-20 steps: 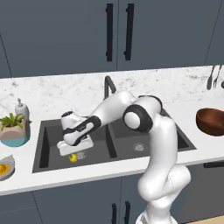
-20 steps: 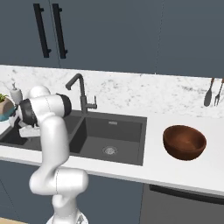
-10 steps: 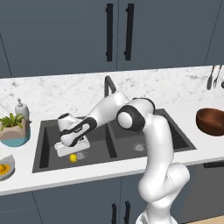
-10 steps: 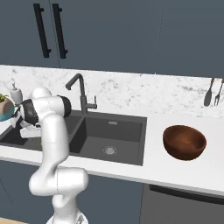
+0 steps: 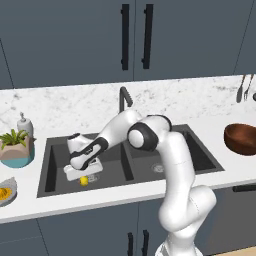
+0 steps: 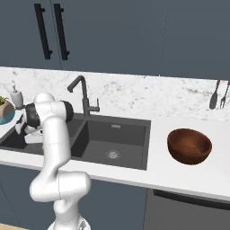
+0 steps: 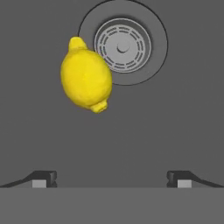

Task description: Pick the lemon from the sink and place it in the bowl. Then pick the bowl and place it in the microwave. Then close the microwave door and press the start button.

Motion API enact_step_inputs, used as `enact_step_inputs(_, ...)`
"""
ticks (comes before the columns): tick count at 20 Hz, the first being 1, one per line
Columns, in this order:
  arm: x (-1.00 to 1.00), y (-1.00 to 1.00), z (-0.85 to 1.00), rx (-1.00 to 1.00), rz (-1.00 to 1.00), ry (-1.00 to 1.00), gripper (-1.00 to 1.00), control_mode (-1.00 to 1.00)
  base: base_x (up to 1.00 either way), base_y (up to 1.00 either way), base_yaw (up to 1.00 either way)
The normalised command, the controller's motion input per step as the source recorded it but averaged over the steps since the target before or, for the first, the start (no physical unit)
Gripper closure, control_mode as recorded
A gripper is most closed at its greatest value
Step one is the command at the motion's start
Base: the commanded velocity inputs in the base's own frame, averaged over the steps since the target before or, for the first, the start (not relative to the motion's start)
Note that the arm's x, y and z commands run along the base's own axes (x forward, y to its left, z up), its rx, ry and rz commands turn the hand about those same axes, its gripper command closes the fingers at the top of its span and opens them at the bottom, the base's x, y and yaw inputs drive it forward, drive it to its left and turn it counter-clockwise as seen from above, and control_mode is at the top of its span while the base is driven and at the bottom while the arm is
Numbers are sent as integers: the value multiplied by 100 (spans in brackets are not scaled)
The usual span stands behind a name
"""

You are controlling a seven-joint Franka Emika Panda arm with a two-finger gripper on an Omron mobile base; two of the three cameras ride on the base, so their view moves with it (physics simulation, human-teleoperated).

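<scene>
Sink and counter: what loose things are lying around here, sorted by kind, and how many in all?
Lemon: 1
Wooden bowl: 1
Potted plant: 1
Soap bottle: 1
Dish of sliced fruit: 1
Hanging utensils: 2
Total: 7

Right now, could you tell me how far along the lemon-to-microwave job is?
Nothing is finished yet. The open gripper hangs over the lemon, which lies by the drain in the sink. The bowl sits empty on the counter. Bowl loading, the microwave, door and start button remain.

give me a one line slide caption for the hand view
Open gripper poised above the lemon, which lies beside the round drain on the dark sink floor.
</scene>
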Motion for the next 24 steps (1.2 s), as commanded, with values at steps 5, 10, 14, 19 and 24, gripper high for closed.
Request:
enact_step_inputs(5, 30, 4, -23, 0, 0, 0, -100, -100, 0, 0, 0)
enact_step_inputs(10, 24, 6, -23, 0, 0, 0, -100, -100, 0, 0, 0)
enact_step_inputs(14, 25, 8, -22, 0, 0, 0, -100, -100, 0, 0, 0)
enact_step_inputs(19, 31, 14, -19, 0, 0, 0, -100, -100, 0, 0, 0)
enact_step_inputs(24, 28, 17, -18, 0, 0, 0, -100, -100, 0, 0, 0)
